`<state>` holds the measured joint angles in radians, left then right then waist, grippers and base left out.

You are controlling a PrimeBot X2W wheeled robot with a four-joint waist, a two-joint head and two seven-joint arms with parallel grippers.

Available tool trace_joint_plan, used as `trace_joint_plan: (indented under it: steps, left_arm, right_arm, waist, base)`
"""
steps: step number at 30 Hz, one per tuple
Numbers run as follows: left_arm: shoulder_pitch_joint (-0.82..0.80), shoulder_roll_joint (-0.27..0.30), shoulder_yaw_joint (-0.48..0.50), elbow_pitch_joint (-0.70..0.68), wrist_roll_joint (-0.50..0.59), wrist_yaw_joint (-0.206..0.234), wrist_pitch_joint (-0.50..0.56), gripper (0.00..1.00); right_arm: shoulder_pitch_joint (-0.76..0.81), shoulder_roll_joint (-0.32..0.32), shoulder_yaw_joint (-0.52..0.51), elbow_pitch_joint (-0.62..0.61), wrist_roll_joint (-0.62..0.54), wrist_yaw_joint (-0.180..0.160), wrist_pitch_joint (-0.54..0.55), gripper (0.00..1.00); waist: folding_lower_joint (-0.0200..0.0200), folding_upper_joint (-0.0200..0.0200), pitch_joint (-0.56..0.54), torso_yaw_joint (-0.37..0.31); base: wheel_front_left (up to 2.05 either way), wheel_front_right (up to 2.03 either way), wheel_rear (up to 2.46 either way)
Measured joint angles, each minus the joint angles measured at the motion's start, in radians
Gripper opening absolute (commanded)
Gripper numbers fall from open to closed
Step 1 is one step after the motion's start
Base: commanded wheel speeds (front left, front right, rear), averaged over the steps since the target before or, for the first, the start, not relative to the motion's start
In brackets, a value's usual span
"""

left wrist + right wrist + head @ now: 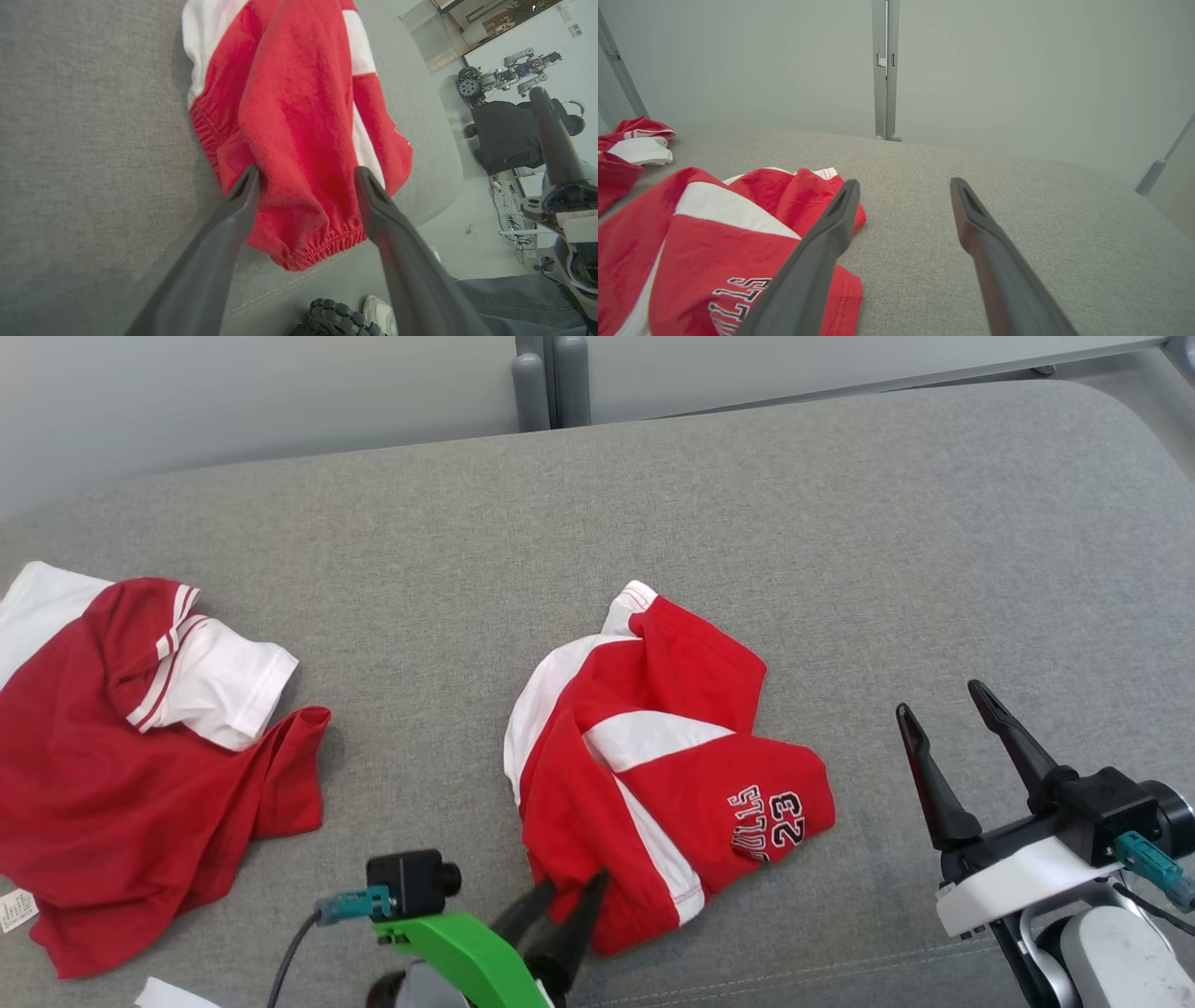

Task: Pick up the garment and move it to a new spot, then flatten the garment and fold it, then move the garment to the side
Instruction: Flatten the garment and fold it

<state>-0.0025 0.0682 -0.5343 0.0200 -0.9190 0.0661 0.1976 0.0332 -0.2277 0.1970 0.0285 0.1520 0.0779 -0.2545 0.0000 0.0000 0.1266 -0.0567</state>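
Red-and-white shorts (653, 756): where do they lie, and pointing which way?
Crumpled mid-table (840, 523), long axis running from the near edge away and slightly right. Elastic waistband nearest, white-trimmed leg hem farthest, printed leg out to the right.
Left gripper (574, 882)?
Fingers spread wide, the waistband fold between their tips.
Right gripper (939, 700)?
Fingers wide, empty, clear of the shorts' right side. A darker red shirt (121, 756) lies far left.

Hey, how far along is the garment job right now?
The red shorts lie bunched in the middle of the grey cushion, ungripped, so relocating may be done. In hand: the left gripper sits open at their waistband, the right gripper open over bare cushion beside them. Left: flattening, folding, moving aside.
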Motion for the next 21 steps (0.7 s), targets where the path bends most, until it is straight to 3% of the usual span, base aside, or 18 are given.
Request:
trace_joint_plan:
  steps: [2,5,10,21]
  left_arm:
    - [0.05,-0.009,-0.012,-0.037,-0.078,0.0,0.038,1.0]
    - [0.084,-0.004,-0.024,-0.076,-0.084,0.009,0.068,1.0]
    - [0.086,0.047,-0.007,-0.13,-0.037,0.027,0.072,1.0]
    - [0.104,0.074,-0.016,-0.141,0.007,0.041,0.121,1.0]
  right_arm:
    - [0.0,0.001,0.0,-0.008,-0.001,0.001,0.0,1.0]
    - [-0.001,0.006,0.003,-0.012,-0.002,0.001,0.0,1.0]
    - [-0.004,0.026,0.018,-0.011,-0.002,0.006,0.0,1.0]
    - [-0.019,0.03,0.011,-0.015,-0.002,0.01,0.0,1.0]
  waist:
    - [0.0,0.0,0.009,0.001]
    - [0.0,0.0,0.023,0.0]
    - [0.0,0.0,0.035,-0.013]
    - [0.0,0.0,0.06,-0.036]
  base:
    - [0.0,0.0,0.0]
    - [0.0,0.0,0.0]
    - [0.0,0.0,0.0]
    - [0.0,0.0,0.0]
